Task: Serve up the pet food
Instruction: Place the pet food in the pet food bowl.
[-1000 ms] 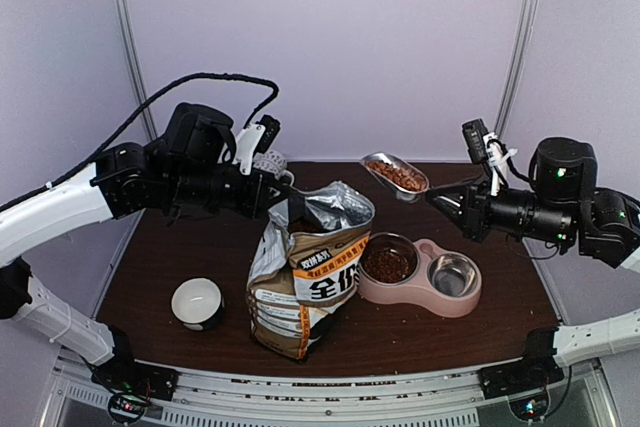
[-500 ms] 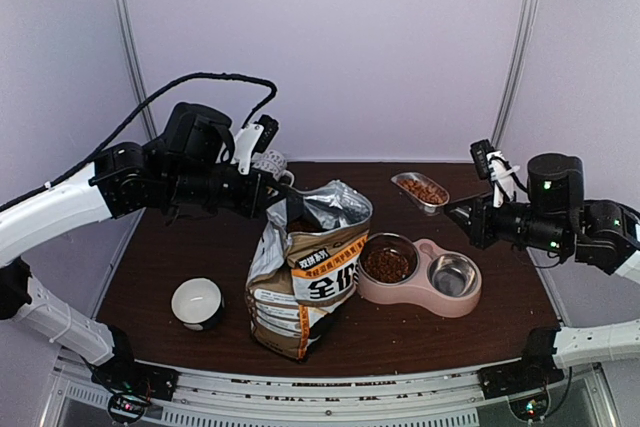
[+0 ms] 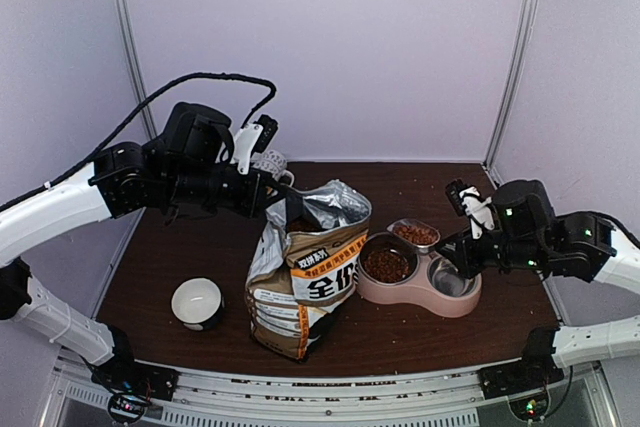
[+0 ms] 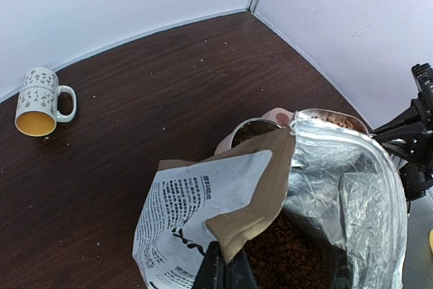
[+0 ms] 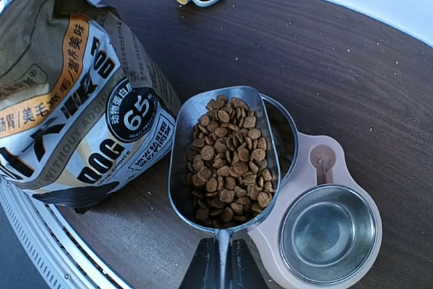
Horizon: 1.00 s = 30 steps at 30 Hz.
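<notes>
With the right gripper (image 5: 221, 256) clamped on its handle, held one steel scoop (image 5: 180, 141) just right of the bag (image 5: 74, 93). Carried pet food (image 5: 230, 160) heaped in it, above the bag-side one of two steel cups in the pink double bowl (image 5: 333, 159). Noted more kibble in that cup and inside the bag. Pinched the bag's top edge in the closed left gripper (image 4: 224, 273). Counted one mug (image 4: 40, 103) behind the bag and one white bowl (image 3: 196, 302) to its left.

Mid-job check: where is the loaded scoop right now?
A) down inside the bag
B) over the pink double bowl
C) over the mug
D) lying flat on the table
B: the right gripper holds the scoop, heaped with kibble, above the pink double bowl, beside the bag.
</notes>
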Each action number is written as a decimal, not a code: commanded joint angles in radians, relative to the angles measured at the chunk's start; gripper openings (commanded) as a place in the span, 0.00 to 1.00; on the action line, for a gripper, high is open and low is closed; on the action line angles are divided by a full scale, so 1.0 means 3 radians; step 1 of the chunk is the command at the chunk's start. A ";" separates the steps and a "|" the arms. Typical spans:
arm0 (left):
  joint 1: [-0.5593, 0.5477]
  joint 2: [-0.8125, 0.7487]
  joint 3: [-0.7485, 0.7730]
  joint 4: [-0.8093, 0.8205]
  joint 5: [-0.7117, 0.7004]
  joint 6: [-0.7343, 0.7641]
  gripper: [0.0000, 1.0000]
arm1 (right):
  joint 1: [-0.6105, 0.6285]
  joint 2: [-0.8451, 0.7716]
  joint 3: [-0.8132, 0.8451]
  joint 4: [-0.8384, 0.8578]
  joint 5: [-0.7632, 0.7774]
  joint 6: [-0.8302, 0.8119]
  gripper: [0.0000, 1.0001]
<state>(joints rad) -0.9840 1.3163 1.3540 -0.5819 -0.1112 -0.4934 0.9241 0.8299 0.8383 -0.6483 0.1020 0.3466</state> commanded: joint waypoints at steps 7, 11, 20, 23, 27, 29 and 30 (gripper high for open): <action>0.0054 -0.0225 0.0142 0.0641 -0.0070 0.0001 0.00 | 0.0026 0.0241 0.0072 -0.0415 -0.0221 -0.0086 0.00; 0.0054 -0.0229 0.0160 0.0625 -0.0059 0.0012 0.00 | 0.0024 0.0479 0.0266 -0.0682 -0.0202 -0.0087 0.00; 0.0054 -0.0301 0.0095 0.0640 -0.0073 0.0019 0.00 | 0.0023 0.0900 0.0743 -0.1110 -0.0166 -0.0082 0.00; 0.0054 -0.0312 0.0088 0.0653 -0.0055 0.0019 0.00 | 0.0025 0.1070 0.0918 -0.1263 -0.0191 -0.0111 0.00; 0.0054 -0.0324 0.0095 0.0634 -0.0038 0.0044 0.00 | 0.0024 0.1188 0.1083 -0.1390 -0.0171 -0.0136 0.00; 0.0054 -0.0340 0.0085 0.0638 -0.0039 0.0047 0.00 | 0.0023 0.1243 0.1162 -0.1463 -0.0145 -0.0160 0.00; 0.0054 -0.0351 0.0080 0.0642 -0.0038 0.0045 0.00 | 0.0019 0.1266 0.1194 -0.1502 -0.0135 -0.0167 0.00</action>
<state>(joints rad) -0.9802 1.2995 1.3483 -0.5961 -0.1101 -0.4927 0.9253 1.1923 1.1408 -1.0309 0.0418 0.3141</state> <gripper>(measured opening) 0.024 0.068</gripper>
